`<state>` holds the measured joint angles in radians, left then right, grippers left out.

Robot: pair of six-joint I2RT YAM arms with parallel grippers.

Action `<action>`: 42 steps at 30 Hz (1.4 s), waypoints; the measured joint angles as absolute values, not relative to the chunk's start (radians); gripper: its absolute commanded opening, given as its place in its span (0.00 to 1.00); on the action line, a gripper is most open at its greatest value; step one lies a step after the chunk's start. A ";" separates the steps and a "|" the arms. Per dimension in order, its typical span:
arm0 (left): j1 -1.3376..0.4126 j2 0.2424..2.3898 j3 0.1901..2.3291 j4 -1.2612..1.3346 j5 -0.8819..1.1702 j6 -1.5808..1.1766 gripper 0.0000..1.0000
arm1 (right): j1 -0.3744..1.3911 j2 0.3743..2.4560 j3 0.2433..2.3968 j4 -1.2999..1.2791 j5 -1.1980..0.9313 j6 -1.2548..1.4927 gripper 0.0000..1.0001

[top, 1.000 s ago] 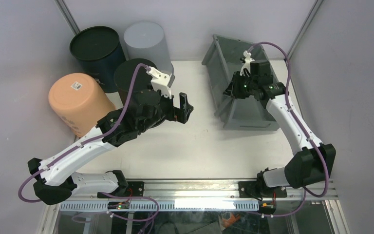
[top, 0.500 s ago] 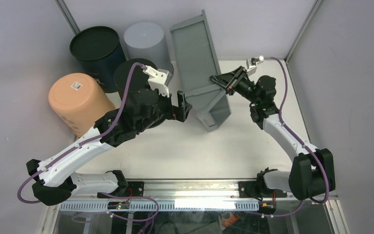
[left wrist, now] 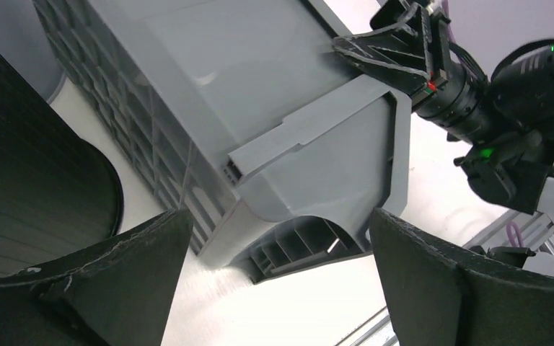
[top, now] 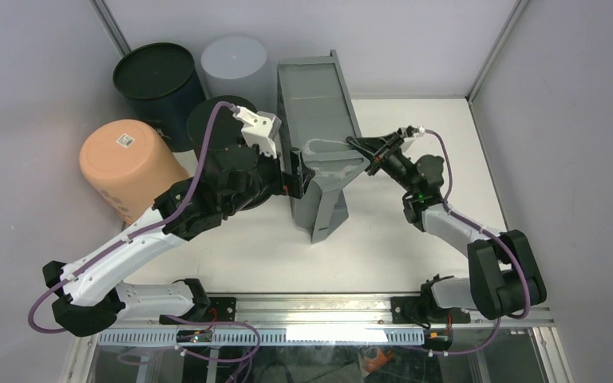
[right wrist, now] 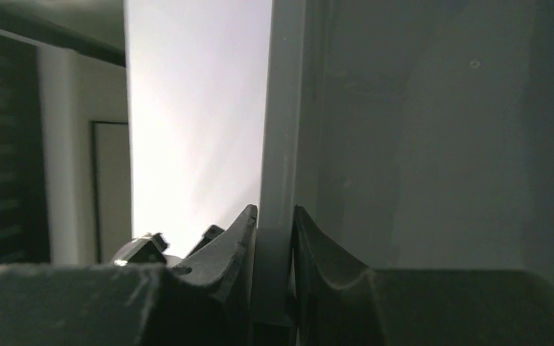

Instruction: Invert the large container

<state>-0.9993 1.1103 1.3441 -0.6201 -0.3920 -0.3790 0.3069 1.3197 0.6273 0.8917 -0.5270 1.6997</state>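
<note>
Bin (top: 317, 104) is balancing on one long side near the back middle of the surface (top: 399, 239), opening facing the right arm, grid-ribbed underside facing the left arm and the black bucket (top: 222, 128). Right gripper (top: 357, 146) is pinching the upper lipped rim (right wrist: 280, 108), fingers (right wrist: 231, 238) pressing on both faces of the wall. Left gripper (top: 297, 174) is hanging just beside the underside, fingers (left wrist: 94, 288) spread wide, gripping nothing; can't tell if a tip is touching. Judging by looks: hollow moulded plastic, likely light for its bulk, ribs making it stiff, walls smooth and probably slick. Rim lip is looking like the only pinchable feature, but one narrow pinch there would likely let the bin pivot, so slip or swing is the risk. Ribbed base is looking better for a push than a grip.
</note>
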 measured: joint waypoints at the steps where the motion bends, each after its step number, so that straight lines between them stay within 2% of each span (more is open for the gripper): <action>1: -0.999 1.110 1.344 -0.620 -0.392 -0.379 0.99 | 0.306 1.320 0.594 0.950 -0.505 1.732 0.00; 9: -0.999 1.111 1.351 -0.620 -0.368 -0.376 0.99 | 0.287 1.357 0.376 1.326 -0.355 1.936 0.00; 14: -0.999 1.121 1.365 -0.620 -0.303 -0.362 0.99 | 0.231 1.353 0.273 1.428 -0.329 1.987 0.00; 15: -0.999 1.127 1.367 -0.620 -0.284 -0.357 0.99 | 0.213 1.345 0.259 1.429 -0.331 1.989 0.04; 18: -0.999 1.145 1.370 -0.620 -0.243 -0.350 0.99 | 0.153 1.310 0.223 1.407 -0.358 1.988 0.31; 19: -0.999 1.150 1.370 -0.620 -0.231 -0.350 0.99 | 0.133 1.292 0.218 1.386 -0.375 1.981 0.36; 21: -0.999 1.163 1.370 -0.620 -0.212 -0.348 0.99 | 0.098 1.251 0.216 1.325 -0.410 1.942 0.44; 22: -0.999 1.170 1.370 -0.620 -0.205 -0.348 0.99 | 0.077 1.223 0.216 1.275 -0.430 1.912 0.44; 24: -0.999 1.178 1.370 -0.620 -0.197 -0.348 0.99 | 0.036 1.158 0.218 1.152 -0.465 1.856 0.64; 26: -0.999 1.181 1.370 -0.620 -0.191 -0.348 0.99 | -0.002 1.087 0.231 1.000 -0.497 1.780 0.73; 33: -0.999 1.181 1.371 -0.620 -0.181 -0.347 0.99 | -0.060 0.977 0.455 0.419 -0.535 1.420 0.78; 42: -0.999 1.175 1.364 -0.619 -0.181 -0.347 0.99 | -0.073 0.977 0.589 0.023 -0.461 1.142 0.81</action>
